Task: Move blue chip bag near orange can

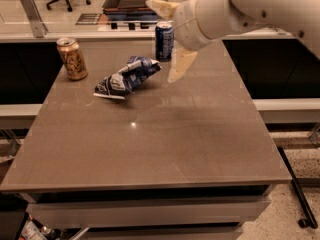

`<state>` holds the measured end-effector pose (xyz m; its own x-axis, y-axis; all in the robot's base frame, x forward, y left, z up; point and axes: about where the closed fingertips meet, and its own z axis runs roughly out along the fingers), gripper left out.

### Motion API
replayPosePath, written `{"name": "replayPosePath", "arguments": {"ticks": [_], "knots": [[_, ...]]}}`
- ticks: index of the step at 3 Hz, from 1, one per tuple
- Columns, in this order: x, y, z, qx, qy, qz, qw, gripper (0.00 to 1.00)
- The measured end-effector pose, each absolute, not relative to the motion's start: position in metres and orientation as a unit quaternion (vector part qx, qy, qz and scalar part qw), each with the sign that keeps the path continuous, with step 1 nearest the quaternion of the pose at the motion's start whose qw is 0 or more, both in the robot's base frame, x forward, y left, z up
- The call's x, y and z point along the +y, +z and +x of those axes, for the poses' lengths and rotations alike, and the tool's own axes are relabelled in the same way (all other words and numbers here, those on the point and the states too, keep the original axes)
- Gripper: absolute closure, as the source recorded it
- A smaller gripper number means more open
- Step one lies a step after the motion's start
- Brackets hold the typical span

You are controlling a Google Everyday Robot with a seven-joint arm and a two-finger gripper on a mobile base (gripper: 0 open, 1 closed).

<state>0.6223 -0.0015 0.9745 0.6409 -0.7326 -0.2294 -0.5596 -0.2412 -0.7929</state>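
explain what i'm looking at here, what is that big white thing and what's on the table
This is a mobile robot's single white arm, seen by one camera looking down at a brown table; where the camera is mounted is not known. Its gripper, two tan fingers spread open, hangs over the table's far side and holds nothing. On the table lie a crumpled blue chip bag, an orange can standing apart from it toward the picture's left, and a dark blue can standing just behind the bag.
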Motion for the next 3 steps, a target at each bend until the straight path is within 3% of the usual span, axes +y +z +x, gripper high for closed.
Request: {"name": "replayPosePath", "arguments": {"ticks": [2, 3], "knots": [[-0.083, 0.997, 0.621, 0.477, -0.167, -0.707, 0.495, 0.00], [-0.087, 1.001, 0.624, 0.478, -0.177, -0.700, 0.501, 0.00]]}}
